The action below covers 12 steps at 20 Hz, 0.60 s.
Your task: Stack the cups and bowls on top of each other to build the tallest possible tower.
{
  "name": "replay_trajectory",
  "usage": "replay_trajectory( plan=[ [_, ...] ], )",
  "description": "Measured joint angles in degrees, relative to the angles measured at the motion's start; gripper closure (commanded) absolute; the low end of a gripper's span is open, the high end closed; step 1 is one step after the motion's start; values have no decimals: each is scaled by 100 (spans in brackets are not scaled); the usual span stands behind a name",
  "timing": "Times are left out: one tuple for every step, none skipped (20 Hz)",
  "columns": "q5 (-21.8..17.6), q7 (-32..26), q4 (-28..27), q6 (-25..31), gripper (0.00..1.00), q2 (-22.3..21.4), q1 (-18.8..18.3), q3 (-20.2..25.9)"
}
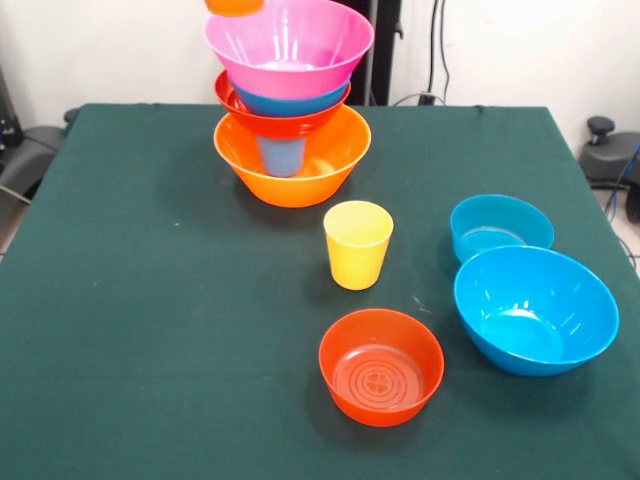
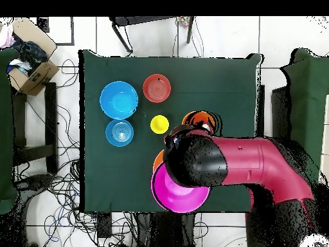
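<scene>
From the front, the tower [image 1: 288, 120] stands at the far middle of the green cloth table [image 1: 150, 330]: a big glossy orange plastic bowl [image 1: 292, 172] holds a blue tapered cup [image 1: 281, 156], with a red-orange bowl [image 1: 280, 124], a blue bowl [image 1: 290, 101] and a big pink bowl [image 1: 289, 45] above. An orange object [image 1: 234, 6] shows at the top edge. Nearer sit a yellow plastic cup [image 1: 357, 244], a second red-orange bowl [image 1: 381, 366], and two blue bowls, the smaller [image 1: 500, 226] just behind the larger [image 1: 535, 309]. From overhead, the red and black arm [image 2: 244, 168] covers much of the pink bowl; whether its claw is open or closed cannot be told.

My arm [image 2: 257, 168] is a thick, rounded crimson-red link; it ends in a bulbous glossy black joint housing [image 2: 196, 161] above the pink bowl [image 2: 177, 193].
</scene>
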Motion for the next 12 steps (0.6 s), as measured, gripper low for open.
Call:
replay_trajectory(
  plan=[
    [0, 0, 14, -32, 100, 0, 34, -24],
    [1, 0, 28, -63, 100, 0, 69, -48],
    [1, 0, 42, -95, 100, -1, 103, -72],
    [0, 0, 55, -121, 100, 0, 135, -93],
    [1, 0, 73, -153, 100, 0, 181, -122],
    [1, 0, 83, -170, 100, 0, 211, -141],
    [1, 0, 94, -188, 100, 0, 252, -173],
    [2, 0, 100, -195, 100, -1, 277, -194],
    [11, 0, 112, -202, 100, 0, 309, -231],
    [18, 0, 120, -202, 100, -1, 327, -254],
    [27, 0, 131, -202, 100, -1, 349, -288],
    [33, 0, 139, -202, 100, 0, 362, -310]
  ],
)
